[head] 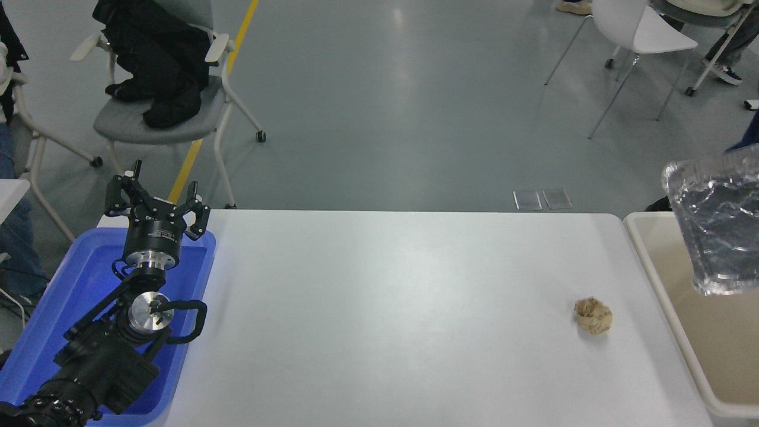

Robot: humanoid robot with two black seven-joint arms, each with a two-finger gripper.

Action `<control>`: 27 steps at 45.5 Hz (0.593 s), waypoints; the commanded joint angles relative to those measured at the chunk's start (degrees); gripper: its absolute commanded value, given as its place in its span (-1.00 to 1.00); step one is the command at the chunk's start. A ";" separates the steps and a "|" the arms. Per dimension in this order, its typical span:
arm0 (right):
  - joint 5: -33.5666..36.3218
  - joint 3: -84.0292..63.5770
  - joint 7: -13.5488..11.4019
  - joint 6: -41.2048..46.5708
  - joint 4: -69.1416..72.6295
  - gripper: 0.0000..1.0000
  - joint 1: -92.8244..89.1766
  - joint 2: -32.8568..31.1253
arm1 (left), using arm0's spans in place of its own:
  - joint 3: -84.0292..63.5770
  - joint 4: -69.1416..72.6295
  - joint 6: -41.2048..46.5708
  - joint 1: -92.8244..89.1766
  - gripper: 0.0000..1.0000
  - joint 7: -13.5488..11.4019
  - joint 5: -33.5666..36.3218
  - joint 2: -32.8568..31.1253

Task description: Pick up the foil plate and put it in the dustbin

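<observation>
The foil plate (717, 222) is in the air at the right edge of the head view, tilted on edge with its shiny crinkled inside facing me. It hangs over the beige dustbin (654, 270), just inside the bin's left rim. Whatever holds the plate is past the picture's right edge, and my right gripper is out of view. My left gripper (157, 198) is open and empty, parked at the lower left.
A blue plastic tray (53, 308) lies under the left arm at the table's left edge. A small crumpled brown paper ball (593, 315) lies on the white table (379, 308) near the dustbin. Chairs (166, 112) stand on the floor beyond the table.
</observation>
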 commanded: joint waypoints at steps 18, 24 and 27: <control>-4.37 15.95 2.34 -7.30 -36.02 -1.00 -37.28 15.10 | -0.08 0.00 0.00 -0.04 0.98 -0.02 -0.01 0.00; -3.93 15.95 2.34 -7.48 -36.89 -1.00 -39.13 17.03 | -0.08 0.08 0.00 -0.04 0.98 -0.02 -0.01 0.00; -3.93 15.95 2.25 -7.48 -36.90 -1.00 -39.57 17.47 | -0.08 0.00 0.00 -0.04 0.98 -0.02 -0.01 0.00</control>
